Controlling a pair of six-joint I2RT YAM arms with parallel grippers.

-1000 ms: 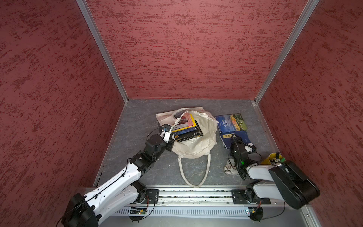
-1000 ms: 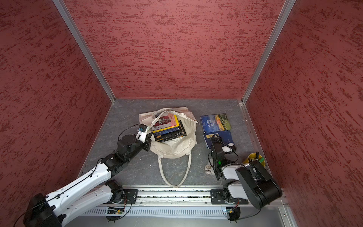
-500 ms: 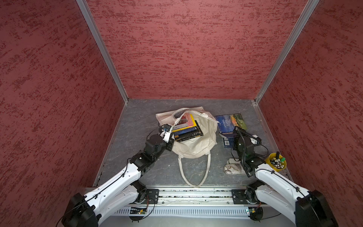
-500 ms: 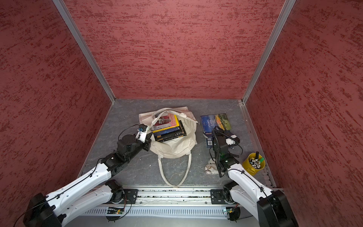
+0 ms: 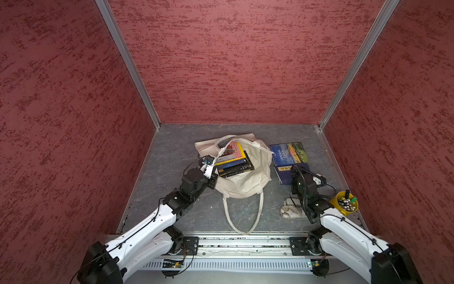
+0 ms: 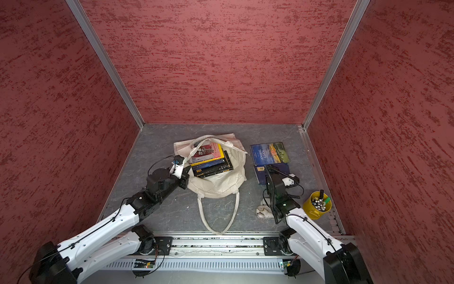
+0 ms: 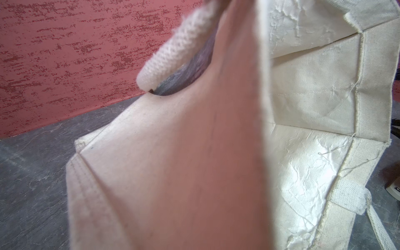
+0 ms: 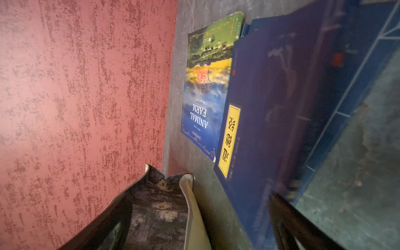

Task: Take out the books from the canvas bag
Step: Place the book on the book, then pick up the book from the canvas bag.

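Now, pouch (image 5: 292,211): near-right of the canvas bag (image 5: 245,183); not a target.
Left hand (image 5: 212,181): at the bag's left rim, clamped shut on the cloth, apparently holding the mouth open.
Right hand (image 5: 294,172): just right of the bag, spread wide and empty, above a dark blue book (image 5: 282,177).
Books (image 5: 233,162): stacked flat inside the bag's mouth, long axis across the bag, spines toward the robot.
Coming move: the stack lies left of the right hand, past the bag's right wall. The left hand is nearer but busy, so the right likely reaches.
Far: Animal Farm book (image 5: 288,153), right of the bag, already out.
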